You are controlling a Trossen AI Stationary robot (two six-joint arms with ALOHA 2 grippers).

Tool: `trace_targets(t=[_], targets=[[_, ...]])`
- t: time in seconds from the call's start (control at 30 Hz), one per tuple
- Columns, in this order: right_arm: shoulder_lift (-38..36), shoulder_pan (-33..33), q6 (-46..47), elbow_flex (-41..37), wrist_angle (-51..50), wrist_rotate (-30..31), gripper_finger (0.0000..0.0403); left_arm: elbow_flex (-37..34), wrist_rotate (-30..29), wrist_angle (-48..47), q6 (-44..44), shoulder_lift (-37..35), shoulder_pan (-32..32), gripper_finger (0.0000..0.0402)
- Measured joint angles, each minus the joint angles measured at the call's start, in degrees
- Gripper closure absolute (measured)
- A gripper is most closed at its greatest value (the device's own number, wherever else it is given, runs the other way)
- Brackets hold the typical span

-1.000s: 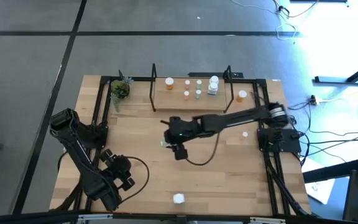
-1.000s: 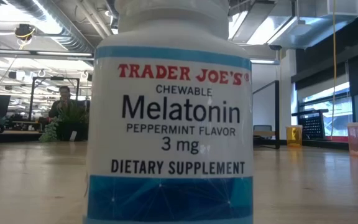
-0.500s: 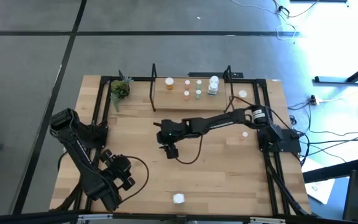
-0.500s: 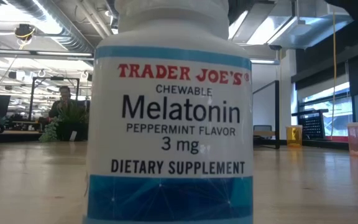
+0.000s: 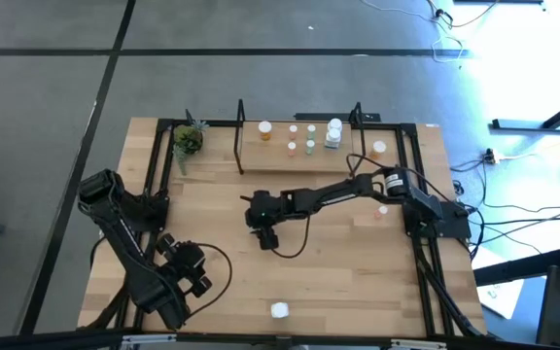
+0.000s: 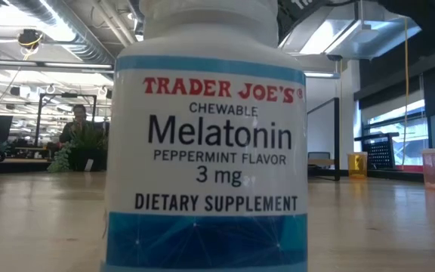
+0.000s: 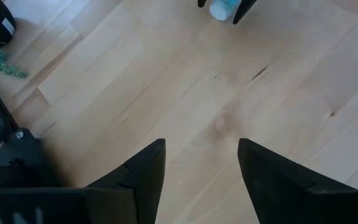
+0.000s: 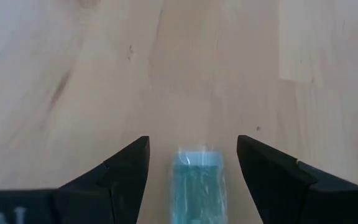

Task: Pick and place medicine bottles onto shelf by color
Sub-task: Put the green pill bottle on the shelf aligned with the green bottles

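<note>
Since the earlier frame the right arm has folded in further; its right gripper [image 5: 258, 225] sits slightly left of before, over mid-table.

High view: we note the light-wood shelf with black end frames [image 5: 270, 156] at the far edge, carrying small orange, green and white bottles. A white-capped bottle [image 5: 279, 310] stands at the near edge. Left gripper [image 5: 194, 279] waits near-left.

Low view: the white melatonin bottle with blue band [image 6: 206, 143] fills the frame.

Left wrist view: fingers [image 7: 143, 177] apart over bare wood.

Right wrist view: fingers [image 8: 124, 171] apart, a pale green clear bottle [image 8: 197, 183] between them, not clamped.
</note>
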Motion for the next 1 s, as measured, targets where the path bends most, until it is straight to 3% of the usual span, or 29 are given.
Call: trace_targets(t=[1.0], targets=[[1.1,0.1,0.1,0.0,-0.6,2.9,0.0169,0.0,0.0,0.0,0.2,0.0,0.0,0.0207]])
